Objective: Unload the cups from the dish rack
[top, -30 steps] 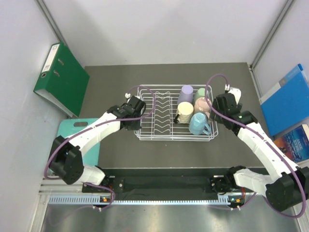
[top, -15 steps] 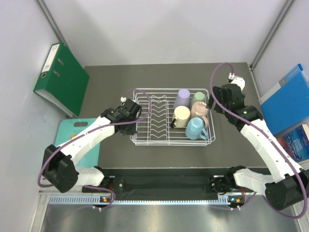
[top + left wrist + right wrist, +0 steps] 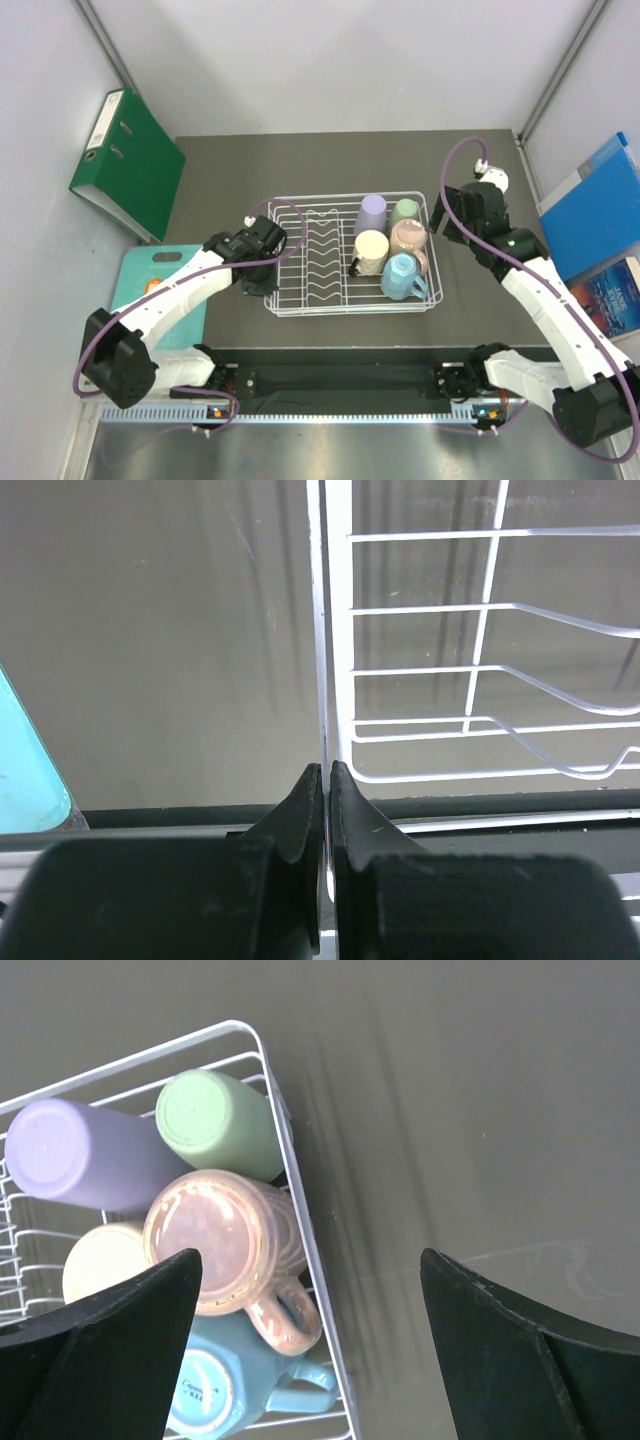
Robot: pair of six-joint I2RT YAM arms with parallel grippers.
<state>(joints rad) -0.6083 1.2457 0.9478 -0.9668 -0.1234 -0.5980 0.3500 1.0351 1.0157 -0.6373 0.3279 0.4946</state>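
Note:
The white wire dish rack (image 3: 300,305) sits mid-table. Its right half holds the cups upside down: lavender (image 3: 371,212), mint green (image 3: 405,211), pink (image 3: 408,238), cream-yellow (image 3: 371,248) and light blue with a handle (image 3: 400,276). My left gripper (image 3: 266,246) is shut on the rack's left rim wire (image 3: 340,630); the fingers (image 3: 300,800) pinch it. My right gripper (image 3: 455,220) is open and empty, above the rack's right rim (image 3: 290,1150). Its wrist view shows the lavender (image 3: 80,1155), mint (image 3: 215,1120), pink (image 3: 215,1235), cream (image 3: 100,1260) and blue (image 3: 230,1380) cups.
A green binder (image 3: 130,160) leans on the left wall. A teal cutting board (image 3: 140,270) lies under my left arm. Blue books (image 3: 595,210) stand at the right. A black rail (image 3: 350,375) runs along the near edge.
The rack with its cups has slid toward the near edge and slightly left, held by my left gripper. My right gripper has risen a little and opened wider, staying by the rack's right rim.

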